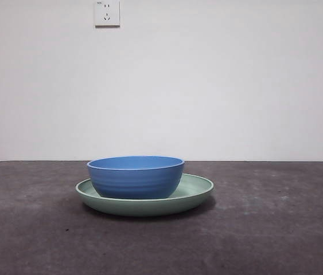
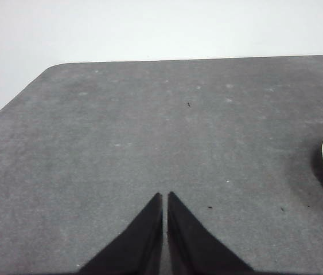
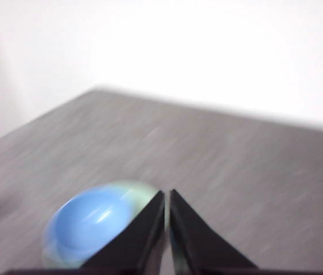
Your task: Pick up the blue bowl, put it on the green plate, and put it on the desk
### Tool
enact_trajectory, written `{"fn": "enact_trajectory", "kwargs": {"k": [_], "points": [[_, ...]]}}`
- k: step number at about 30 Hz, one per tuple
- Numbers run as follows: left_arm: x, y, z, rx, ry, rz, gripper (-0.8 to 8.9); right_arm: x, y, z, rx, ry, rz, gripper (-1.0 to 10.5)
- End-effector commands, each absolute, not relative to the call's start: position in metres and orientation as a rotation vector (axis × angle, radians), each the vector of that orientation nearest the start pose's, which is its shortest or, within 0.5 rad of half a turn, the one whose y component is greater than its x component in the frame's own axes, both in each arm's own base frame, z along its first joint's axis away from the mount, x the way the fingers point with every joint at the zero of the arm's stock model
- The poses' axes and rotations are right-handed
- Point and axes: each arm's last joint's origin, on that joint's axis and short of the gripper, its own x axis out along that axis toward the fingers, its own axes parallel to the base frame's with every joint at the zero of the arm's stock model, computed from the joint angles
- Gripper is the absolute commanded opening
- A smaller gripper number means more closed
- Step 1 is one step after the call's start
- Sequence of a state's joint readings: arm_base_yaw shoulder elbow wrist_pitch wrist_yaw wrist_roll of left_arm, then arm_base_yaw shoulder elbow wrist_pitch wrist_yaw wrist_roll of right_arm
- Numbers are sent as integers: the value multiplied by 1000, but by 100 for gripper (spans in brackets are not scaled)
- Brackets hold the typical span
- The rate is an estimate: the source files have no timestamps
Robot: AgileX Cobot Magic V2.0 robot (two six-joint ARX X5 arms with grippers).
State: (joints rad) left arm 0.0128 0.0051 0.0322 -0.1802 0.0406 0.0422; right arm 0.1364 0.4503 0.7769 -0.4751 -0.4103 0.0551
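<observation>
A blue bowl (image 1: 136, 176) sits inside a green plate (image 1: 198, 192) on the desk (image 1: 276, 229), so the stacking looks done. The right gripper (image 3: 167, 197) is back away from the bowl, jaws closed and empty; the left gripper (image 2: 164, 199), also closed and empty, waits well away from the plate.

left pincer (image 2: 164, 197) closed, right pincer (image 3: 167, 196) closed
</observation>
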Motion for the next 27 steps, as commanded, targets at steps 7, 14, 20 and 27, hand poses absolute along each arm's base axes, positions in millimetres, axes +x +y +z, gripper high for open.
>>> {"fn": "enact_trajectory", "kwargs": {"k": [7, 14, 20, 27], "points": [[96, 0, 149, 34, 177, -29, 15, 86, 4, 268, 32, -39, 266, 8], [96, 0, 149, 34, 177, -29, 15, 92, 0, 206, 43, -34, 174, 8], [96, 0, 149, 34, 178, -29, 15, 96, 0, 174, 66, 18, 156, 8], [96, 0, 149, 34, 178, -29, 15, 96, 0, 159, 90, 85, 154, 8]]}}
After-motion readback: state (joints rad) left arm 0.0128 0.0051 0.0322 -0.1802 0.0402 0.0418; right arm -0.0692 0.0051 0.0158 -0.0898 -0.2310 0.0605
